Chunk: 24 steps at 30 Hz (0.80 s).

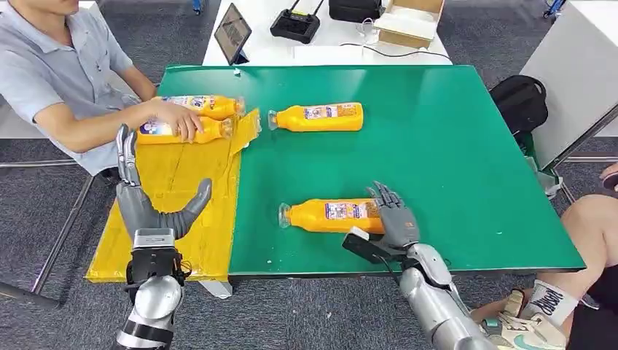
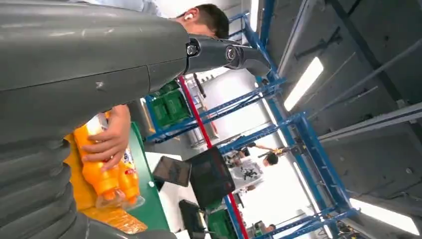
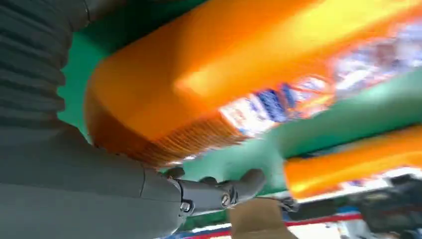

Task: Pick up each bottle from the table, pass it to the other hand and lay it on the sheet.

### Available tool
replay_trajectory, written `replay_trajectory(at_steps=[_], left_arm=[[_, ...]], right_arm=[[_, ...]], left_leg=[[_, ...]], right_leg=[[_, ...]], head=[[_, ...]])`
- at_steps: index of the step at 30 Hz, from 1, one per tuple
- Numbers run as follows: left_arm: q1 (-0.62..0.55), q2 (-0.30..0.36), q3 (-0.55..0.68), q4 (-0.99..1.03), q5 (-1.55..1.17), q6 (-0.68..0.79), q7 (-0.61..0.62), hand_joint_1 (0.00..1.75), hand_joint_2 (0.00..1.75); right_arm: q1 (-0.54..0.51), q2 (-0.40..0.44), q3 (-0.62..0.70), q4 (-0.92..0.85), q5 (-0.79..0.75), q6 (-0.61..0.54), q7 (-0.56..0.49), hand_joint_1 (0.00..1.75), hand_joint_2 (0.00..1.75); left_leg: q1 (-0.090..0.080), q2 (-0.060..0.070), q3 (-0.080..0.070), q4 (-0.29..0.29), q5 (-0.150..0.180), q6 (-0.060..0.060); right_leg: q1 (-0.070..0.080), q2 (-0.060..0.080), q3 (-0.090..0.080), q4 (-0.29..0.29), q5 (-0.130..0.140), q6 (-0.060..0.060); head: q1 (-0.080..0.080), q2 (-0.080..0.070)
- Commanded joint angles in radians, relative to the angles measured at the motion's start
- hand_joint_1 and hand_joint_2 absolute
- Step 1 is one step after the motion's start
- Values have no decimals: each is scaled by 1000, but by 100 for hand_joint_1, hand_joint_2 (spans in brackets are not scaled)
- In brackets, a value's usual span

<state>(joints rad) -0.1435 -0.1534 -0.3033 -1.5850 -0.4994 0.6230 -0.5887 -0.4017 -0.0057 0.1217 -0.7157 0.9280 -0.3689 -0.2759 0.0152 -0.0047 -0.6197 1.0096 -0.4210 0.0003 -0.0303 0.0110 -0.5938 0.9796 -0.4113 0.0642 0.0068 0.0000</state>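
An orange bottle (image 1: 328, 216) (image 3: 224, 64) lies on its side near the front of the green table (image 1: 452, 160), cap to the left. My right hand (image 1: 393, 219) (image 3: 74, 199) is at its base end with fingers spread over it, not closed around it. A second orange bottle (image 1: 321, 117) (image 3: 348, 162) lies farther back. Two more bottles (image 1: 211, 119) (image 2: 102, 179) lie at the far end of the yellow sheet (image 1: 182, 219), under a person's hand (image 1: 178, 118) (image 2: 107, 139). Over the sheet my left hand (image 1: 149, 197) (image 2: 74, 64) is raised, open and empty.
The person sits at the table's left side. Behind the green table, a white table holds a tablet (image 1: 233, 33), a black controller (image 1: 295, 25) and a cardboard box (image 1: 408, 22). A black bag (image 1: 519, 102) and another person's leg (image 1: 583, 240) are at the right.
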Motion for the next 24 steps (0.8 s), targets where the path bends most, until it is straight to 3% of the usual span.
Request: replay_trajectory(at_steps=[1,9,10,11,12,17,20,24], left_arm=[[24,36,-33,-17,148,-209,63,0,175],[25,40,-32,-16,186,-260,85,0,175],[24,38,-26,-13,199,-273,90,0,175],[23,37,-24,-12,200,-273,91,0,175],[15,37,-16,-2,200,-273,90,0,175],[1,30,7,30,216,-275,93,0,175],[-9,30,10,50,224,-276,88,0,175],[-17,32,7,60,246,-292,90,0,175]], right_arm=[[-82,-42,75,197,181,59,221,0,175],[-98,-44,82,221,205,127,264,0,175],[-103,-48,90,228,220,141,280,30,175],[-104,-48,92,230,223,144,281,129,175],[-109,-45,82,235,212,157,275,147,175],[-109,-41,56,255,177,148,217,175,175],[-99,-33,20,275,112,193,155,175,175],[-99,-38,25,297,100,216,147,175,175]], left_leg=[[0,1,4,-1,-1,1],[1,-2,9,-1,0,1],[1,-2,8,-1,0,1],[1,-2,8,-1,0,1],[1,-1,8,-1,0,1],[1,-2,13,-1,1,1],[0,-2,15,-1,1,1],[1,-3,17,-2,0,1]], right_leg=[[1,0,4,-1,-1,-3],[2,-4,9,-3,-1,-4],[1,-3,8,-2,0,-3],[1,-3,8,-2,0,-3],[1,-2,8,-2,0,-2],[1,-4,13,-3,0,-3],[1,-3,15,-3,0,-3],[2,-4,17,-3,0,-3]], head=[[0,0],[0,0],[0,0],[0,0],[0,0],[0,0],[0,0],[-1,0]])
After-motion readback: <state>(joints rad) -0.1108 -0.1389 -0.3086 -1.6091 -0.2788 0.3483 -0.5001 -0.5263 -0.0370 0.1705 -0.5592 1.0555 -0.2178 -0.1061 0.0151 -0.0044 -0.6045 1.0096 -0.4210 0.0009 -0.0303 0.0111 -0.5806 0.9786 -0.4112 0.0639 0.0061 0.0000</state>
